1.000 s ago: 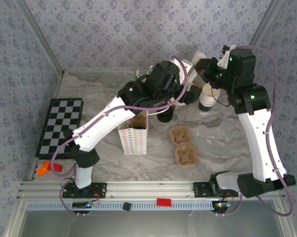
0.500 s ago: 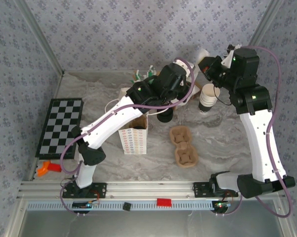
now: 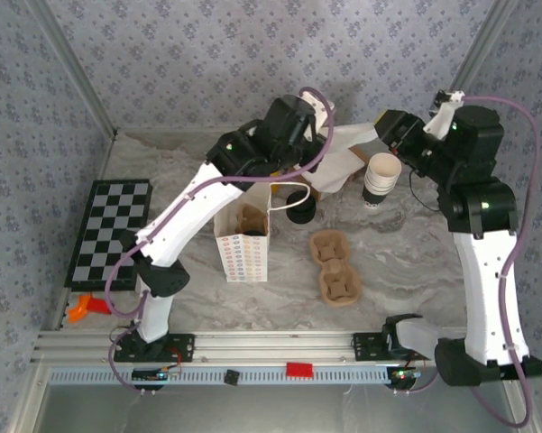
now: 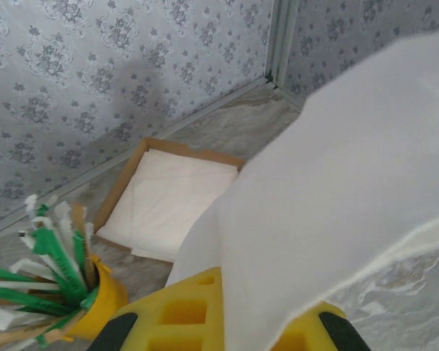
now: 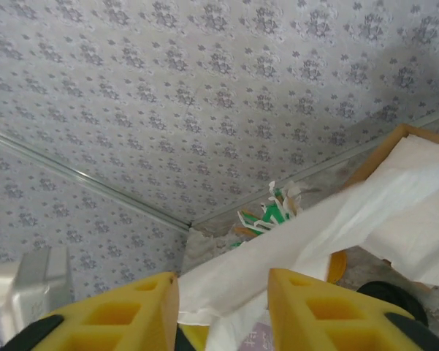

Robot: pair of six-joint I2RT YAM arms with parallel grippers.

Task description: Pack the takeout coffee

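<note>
We see the left gripper [image 4: 241,325] clamped shut on a white napkin [image 4: 336,183], which stretches across to the right gripper [image 5: 223,311]. That gripper's yellow fingers [image 5: 318,311] stand apart with the napkin running between them, contact we can't tell. The open paper bag [image 3: 243,239] stands upright below the left gripper, toward the arm bases, with something brown inside; the paper cup stack [image 3: 380,179] sits just under the right gripper, the pulp cup carrier [image 3: 335,266] lies nearer the bases between bag and cups, and the napkin box [image 4: 168,201] lies ahead of the left gripper.
</note>
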